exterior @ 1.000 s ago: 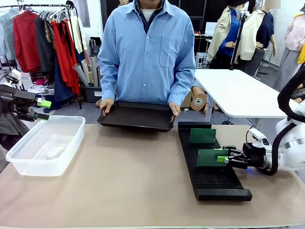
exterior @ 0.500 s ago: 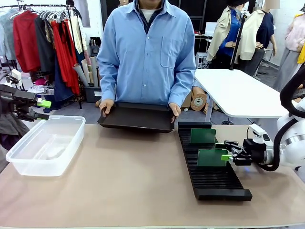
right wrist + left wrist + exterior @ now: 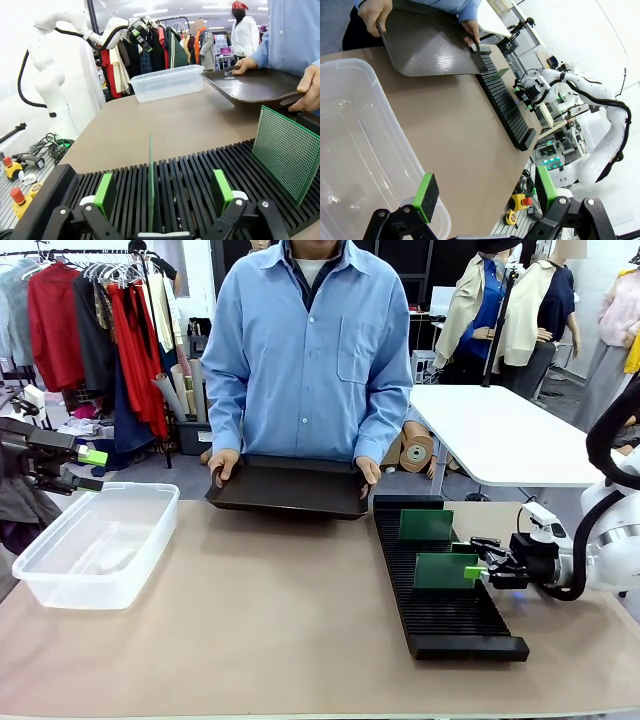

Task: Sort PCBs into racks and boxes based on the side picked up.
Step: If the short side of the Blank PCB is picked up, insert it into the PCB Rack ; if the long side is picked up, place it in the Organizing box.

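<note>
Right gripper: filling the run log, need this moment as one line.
right gripper: open, beside nearer PCB | PCBs: two upright in rack | left gripper: open above tub

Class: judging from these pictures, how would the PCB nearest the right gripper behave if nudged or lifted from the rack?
The nearer PCB stands upright unsupported in a rack slot, so it is probably stiff. It looks thin, likely light. A sideways nudge might tilt it.

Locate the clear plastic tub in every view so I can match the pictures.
Front view: clear tub at left, on the table.
Left wrist view: it fills the left side, close up.
Right wrist view: far off, upper middle.
Shared landmark: the black tray that the person holds.
</note>
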`<state>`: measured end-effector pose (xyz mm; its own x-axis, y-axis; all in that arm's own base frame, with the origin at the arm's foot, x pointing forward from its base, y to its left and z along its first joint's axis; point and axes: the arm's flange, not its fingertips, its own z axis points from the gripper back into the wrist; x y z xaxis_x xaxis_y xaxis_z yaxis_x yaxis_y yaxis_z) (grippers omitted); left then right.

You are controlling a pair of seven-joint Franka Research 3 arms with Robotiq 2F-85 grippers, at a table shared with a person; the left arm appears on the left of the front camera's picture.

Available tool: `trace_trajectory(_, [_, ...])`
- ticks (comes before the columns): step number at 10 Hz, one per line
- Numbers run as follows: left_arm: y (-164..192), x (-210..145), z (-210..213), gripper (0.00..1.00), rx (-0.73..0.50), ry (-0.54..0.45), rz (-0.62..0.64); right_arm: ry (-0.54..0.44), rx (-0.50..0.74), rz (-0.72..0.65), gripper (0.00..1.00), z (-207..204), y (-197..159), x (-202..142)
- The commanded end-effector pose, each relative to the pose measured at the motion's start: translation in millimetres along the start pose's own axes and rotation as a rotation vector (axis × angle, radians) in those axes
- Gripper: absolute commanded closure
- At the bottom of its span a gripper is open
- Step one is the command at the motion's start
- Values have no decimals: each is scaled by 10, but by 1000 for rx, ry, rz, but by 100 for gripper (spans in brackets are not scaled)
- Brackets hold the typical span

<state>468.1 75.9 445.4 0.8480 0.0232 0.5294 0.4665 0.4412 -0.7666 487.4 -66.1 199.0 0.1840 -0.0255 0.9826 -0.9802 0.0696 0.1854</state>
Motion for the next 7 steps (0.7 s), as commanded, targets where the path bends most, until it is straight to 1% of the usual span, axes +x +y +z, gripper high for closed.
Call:
trace_trajectory(1, [-22,6,8,0,-2,1,-1,-1,-1,14,0,-1,-6,23])
trace_trajectory(7, [-22,6,8,0,-2,1,-1,-1,-1,14,0,-1,-6,23])
